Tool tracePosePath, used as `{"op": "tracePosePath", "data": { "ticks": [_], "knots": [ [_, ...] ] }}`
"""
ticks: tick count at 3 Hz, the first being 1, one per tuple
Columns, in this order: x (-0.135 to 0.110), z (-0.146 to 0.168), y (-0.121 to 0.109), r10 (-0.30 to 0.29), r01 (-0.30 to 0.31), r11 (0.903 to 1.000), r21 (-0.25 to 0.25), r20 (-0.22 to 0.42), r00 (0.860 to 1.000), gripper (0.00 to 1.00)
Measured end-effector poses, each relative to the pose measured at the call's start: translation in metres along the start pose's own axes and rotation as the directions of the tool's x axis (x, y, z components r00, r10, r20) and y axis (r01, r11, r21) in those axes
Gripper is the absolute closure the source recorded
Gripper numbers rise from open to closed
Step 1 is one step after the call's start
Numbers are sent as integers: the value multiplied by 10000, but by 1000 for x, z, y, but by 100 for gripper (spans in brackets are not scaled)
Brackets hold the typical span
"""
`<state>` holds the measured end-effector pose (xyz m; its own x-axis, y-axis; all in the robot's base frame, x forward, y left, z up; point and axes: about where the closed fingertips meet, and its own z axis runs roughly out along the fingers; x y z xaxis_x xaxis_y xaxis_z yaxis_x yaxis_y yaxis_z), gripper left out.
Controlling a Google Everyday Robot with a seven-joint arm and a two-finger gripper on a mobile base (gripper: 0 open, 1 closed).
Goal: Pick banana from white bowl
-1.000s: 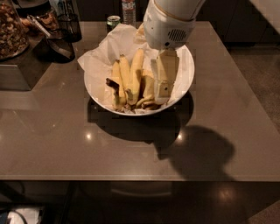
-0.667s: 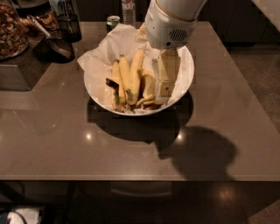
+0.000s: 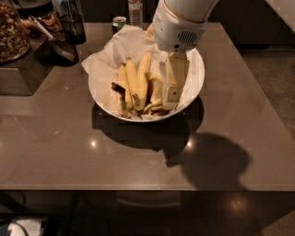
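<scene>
The white bowl sits on the brown table, lined with crumpled white paper. Several yellow bananas lie in it side by side. The banana, the longest and nearly straight, lies in the middle with its dark tip toward the front rim. Shorter bananas lie to its left, and another lies to its right. My gripper hangs from the white wrist housing. It reaches down into the right part of the bowl, just right of the banana. It covers part of the bowl's right side.
A green can and a clear bottle stand behind the bowl. A black mesh holder, a dark scoop and a container of brown food are at the back left. The table's front edge is near.
</scene>
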<state>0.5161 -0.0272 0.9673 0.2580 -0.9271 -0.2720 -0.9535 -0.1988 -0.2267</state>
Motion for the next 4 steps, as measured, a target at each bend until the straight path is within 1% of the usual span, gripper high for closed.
{"op": "tracePosePath", "data": {
  "ticks": [1,2,3,4],
  "knots": [
    [7,4,-27,-254,253,9997,-28,-75,9996,0],
    [13,11,-71,-631,631,9979,118,38,9980,0],
    [11,11,-97,-880,857,9949,526,417,9952,0],
    [9,11,-103,-894,858,9937,716,480,9948,0]
  ]
}}
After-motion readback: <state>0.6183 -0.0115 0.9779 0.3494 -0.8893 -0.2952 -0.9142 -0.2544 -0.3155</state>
